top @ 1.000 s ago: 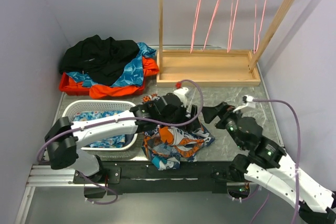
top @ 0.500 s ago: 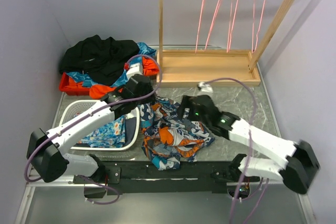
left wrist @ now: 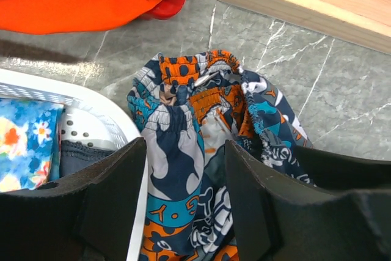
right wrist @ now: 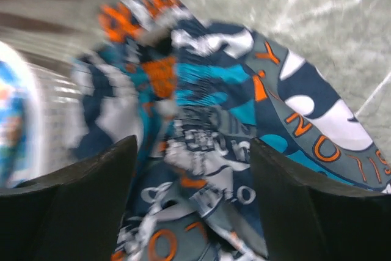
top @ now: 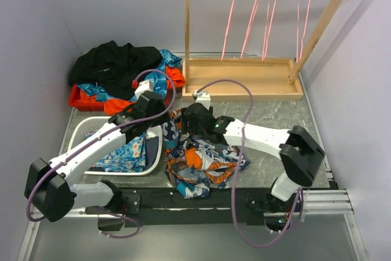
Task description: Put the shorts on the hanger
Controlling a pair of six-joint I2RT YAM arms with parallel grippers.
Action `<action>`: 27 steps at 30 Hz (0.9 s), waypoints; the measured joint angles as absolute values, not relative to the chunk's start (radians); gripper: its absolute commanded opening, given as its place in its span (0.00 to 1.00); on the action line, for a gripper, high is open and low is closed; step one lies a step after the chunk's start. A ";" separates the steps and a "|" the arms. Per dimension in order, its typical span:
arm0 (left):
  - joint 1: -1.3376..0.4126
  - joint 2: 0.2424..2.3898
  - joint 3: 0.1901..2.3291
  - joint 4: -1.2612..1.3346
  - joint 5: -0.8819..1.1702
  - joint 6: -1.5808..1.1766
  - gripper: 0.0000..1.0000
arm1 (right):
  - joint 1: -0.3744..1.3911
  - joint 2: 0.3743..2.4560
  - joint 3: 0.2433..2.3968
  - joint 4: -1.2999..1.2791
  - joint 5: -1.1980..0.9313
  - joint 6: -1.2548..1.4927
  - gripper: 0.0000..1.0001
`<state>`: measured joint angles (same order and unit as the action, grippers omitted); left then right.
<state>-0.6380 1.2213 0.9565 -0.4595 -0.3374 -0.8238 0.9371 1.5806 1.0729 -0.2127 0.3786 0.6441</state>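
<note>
From above: floppy cloth shorts (top: 204,160) in teal, orange, white and navy patches, heaped by the near edge of the grey table (top: 275,117), touching the white plastic basket (top: 110,121). Thin pink wire hangers (top: 229,19) on the wooden rack (top: 244,77) at the far edge, untouched.

Right gripper (top: 188,125), off to the side a second ago, now next to the left gripper (top: 165,117) at the far end of the shorts. Looks like getting ready to lift.

Left wrist: fingers apart, nothing between them, the shorts below.

Right wrist: blurry. Jaws wide apart over the shorts, holding nothing.
</note>
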 measured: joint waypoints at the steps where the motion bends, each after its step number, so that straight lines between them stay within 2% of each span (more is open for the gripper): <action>1: -0.637 1.222 0.957 -0.456 -0.336 -0.823 0.59 | 0.938 1.608 1.074 -0.219 0.383 0.643 0.59; 3: -0.636 1.224 0.958 -0.451 -0.328 -0.821 0.59 | 0.938 1.648 1.075 -0.234 0.387 0.632 0.35; 4: -0.636 1.228 0.960 -0.448 -0.326 -0.820 0.60 | 0.938 1.665 1.075 -0.242 0.390 0.632 0.08; 5: -0.635 1.238 0.965 -0.446 -0.319 -0.816 0.60 | 0.938 1.676 1.075 -0.252 0.395 0.630 0.00; 8: -0.634 1.300 1.016 -0.444 -0.311 -0.805 0.59 | 0.938 1.659 1.061 -0.276 0.433 0.633 0.00; 10: -0.633 1.354 1.063 -0.434 -0.303 -0.797 0.59 | 0.939 1.575 1.011 -0.287 0.468 0.636 0.00; 17: -0.632 1.479 1.210 -0.430 -0.255 -0.775 0.58 | 0.940 1.060 0.903 -0.340 0.596 0.580 0.00; 19: -0.632 1.488 1.252 -0.436 -0.239 -0.768 0.55 | 0.941 0.952 0.904 -0.332 0.617 0.538 0.00; 25: -0.627 1.491 1.368 -0.424 -0.148 -0.738 0.41 | 0.941 0.886 0.934 -0.348 0.651 0.459 0.00; 27: -0.627 1.479 1.365 -0.423 -0.113 -0.725 0.40 | 0.941 0.900 0.935 -0.369 0.652 0.445 0.00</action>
